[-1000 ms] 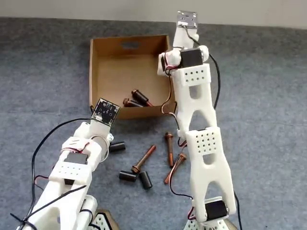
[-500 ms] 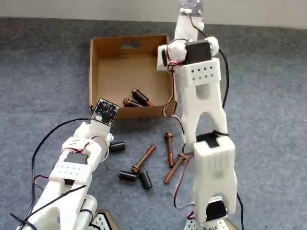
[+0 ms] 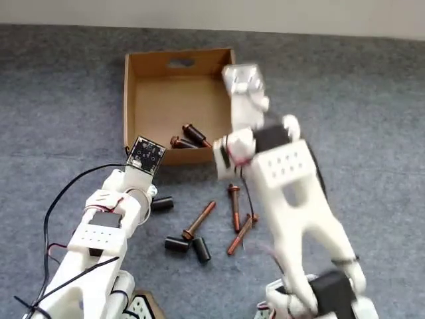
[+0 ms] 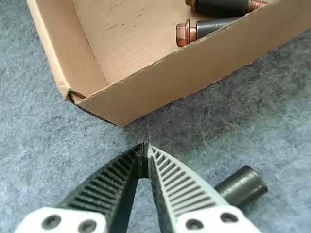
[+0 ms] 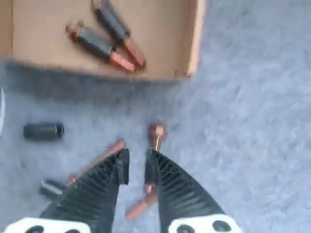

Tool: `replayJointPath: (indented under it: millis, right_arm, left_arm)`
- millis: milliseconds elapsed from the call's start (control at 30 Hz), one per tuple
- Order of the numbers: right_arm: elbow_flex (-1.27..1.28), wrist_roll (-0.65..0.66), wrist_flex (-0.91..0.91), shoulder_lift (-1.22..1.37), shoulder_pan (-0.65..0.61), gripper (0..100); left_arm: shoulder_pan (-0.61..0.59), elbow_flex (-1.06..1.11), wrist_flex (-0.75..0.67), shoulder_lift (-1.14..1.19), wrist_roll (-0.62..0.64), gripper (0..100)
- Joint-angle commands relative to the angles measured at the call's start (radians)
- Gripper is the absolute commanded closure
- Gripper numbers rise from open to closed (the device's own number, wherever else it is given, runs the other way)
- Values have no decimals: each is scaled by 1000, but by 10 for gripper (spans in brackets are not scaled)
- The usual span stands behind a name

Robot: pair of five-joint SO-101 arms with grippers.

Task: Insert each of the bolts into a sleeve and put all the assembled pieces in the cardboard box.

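Observation:
The cardboard box [image 3: 133, 100] stands at the back of the carpet with two bolt-and-sleeve pieces [image 3: 189, 137] lying in its front part. In front of it lie three loose copper bolts [image 3: 199, 220] [image 3: 234, 206] [image 3: 240, 234] and three black sleeves [image 3: 161, 203] [image 3: 176, 244] [image 3: 201, 250]. My left gripper [image 4: 144, 151] is shut and empty, low over the carpet just outside the box's front corner [image 4: 73, 94], with a sleeve [image 4: 241, 187] beside it. My right gripper [image 5: 137, 167] hovers narrowly open above a bolt [image 5: 156, 133], with nothing held.
Grey carpet covers the whole table. The right arm [image 3: 285, 179] stretches in from the right over the loose bolts. The box's front wall [image 5: 192, 43] stands just beyond the bolts. Bare carpet lies to the right of the box.
The right arm has pulled back from beyond the box's right wall toward the front and now hangs over the loose bolts. The left arm has kept still.

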Motion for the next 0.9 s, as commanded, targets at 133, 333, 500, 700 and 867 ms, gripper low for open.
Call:
replayJointPath:
  millis: [133, 333, 500, 700, 867]
  right_arm:
    - [467, 23, -177, -219, -156, 834]
    - [607, 23, -292, -219, -302, 834]
    - [622, 25, -295, -219, -389, 833]
    - [624, 26, -306, -219, -450, 832]
    - [627, 26, -338, -209, -458, 832]
  left_arm:
    - [-189, -47, -17, -5, 178, 983]
    - [-318, -47, -84, 2, 341, 983]
    - [-314, -15, -138, -5, 341, 983]
    - [-314, -15, -140, -5, 341, 983]
    - [-325, -16, -140, -5, 342, 983]
